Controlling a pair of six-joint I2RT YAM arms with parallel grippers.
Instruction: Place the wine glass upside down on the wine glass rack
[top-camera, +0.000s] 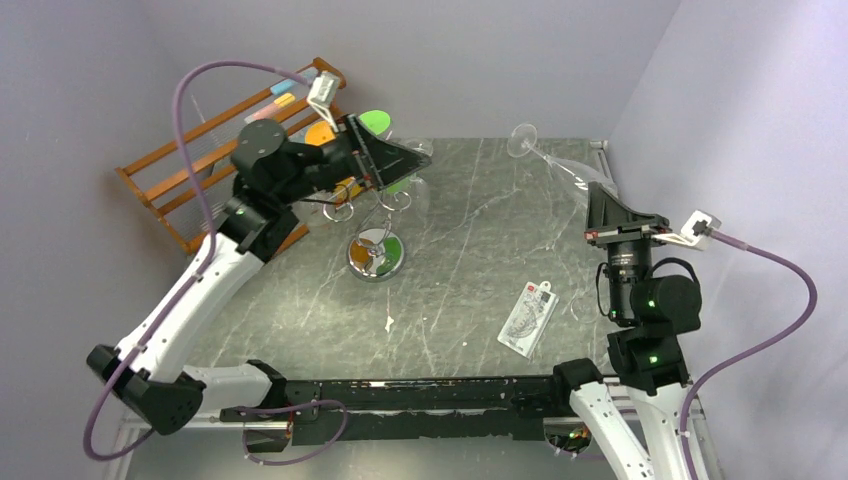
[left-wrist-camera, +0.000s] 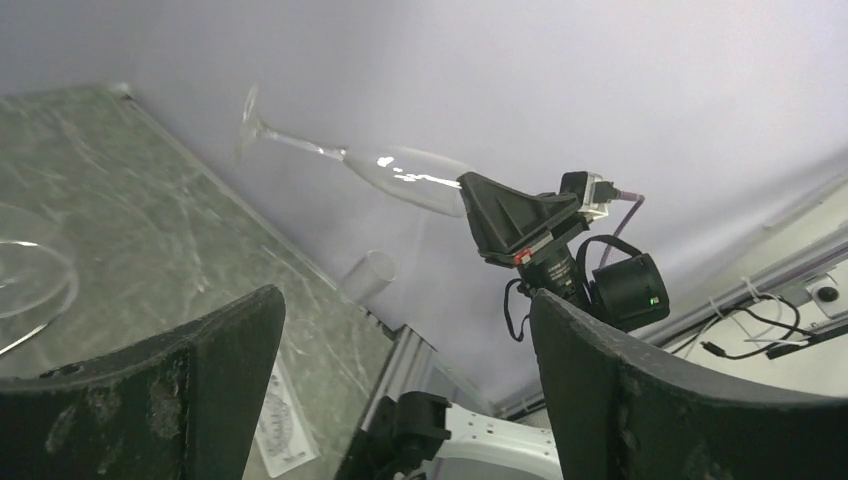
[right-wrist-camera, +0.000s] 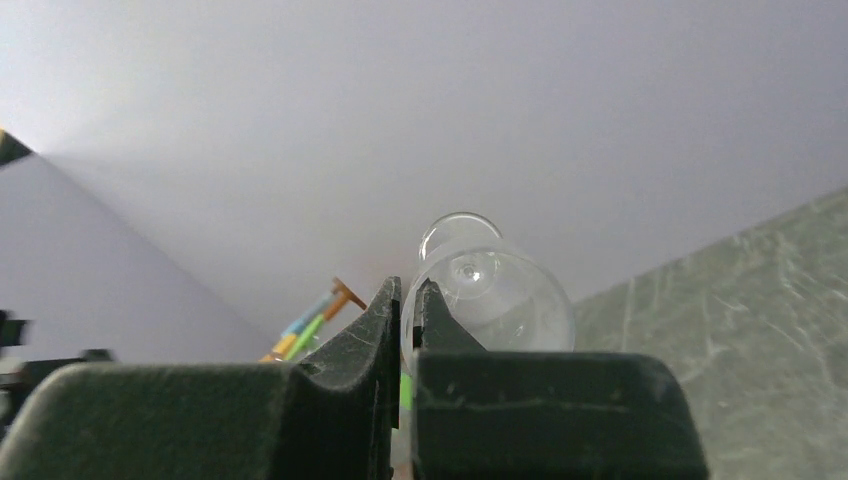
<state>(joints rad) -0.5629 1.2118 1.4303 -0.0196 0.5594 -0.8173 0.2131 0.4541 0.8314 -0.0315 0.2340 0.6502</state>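
The right pincer (top-camera: 596, 200) is clenched on the rim of the wine glass (top-camera: 560, 165). It holds the glass up off the counter (top-camera: 470, 230), near the upper right of the overhead view. The glass lies tilted almost on its side, bowl at the pincer and foot pointing toward the back wall.

From above the glass is faint and hard to make out against the counter. The left arm's camera shows it far better: the whole glass (left-wrist-camera: 400, 175) stretches out from the right pincer (left-wrist-camera: 470, 200), foot at the upper left and stem sloping down to the bowl. The right arm's own camera looks straight down the glass (right-wrist-camera: 490, 290) from the rim end, foot beyond the bowl. Its two fingers (right-wrist-camera: 385, 330) are pressed nearly together with the thin glass wall between them, a detail no other view gives.

The left pincer (top-camera: 415, 160) is released. In its own view the pincer (left-wrist-camera: 405, 300) has its jaws spread wide at the bottom corners.

Only the overhead view shows the wine glass rack (top-camera: 375, 255), left of centre. Its shiny round base sits on the counter and its curled hooks rise under the left arm, well apart from the held glass. Behind it a wooden shelf (top-camera: 200, 170) leans at the upper left. A flat white packet (top-camera: 527, 318) lies on the counter at the lower right.
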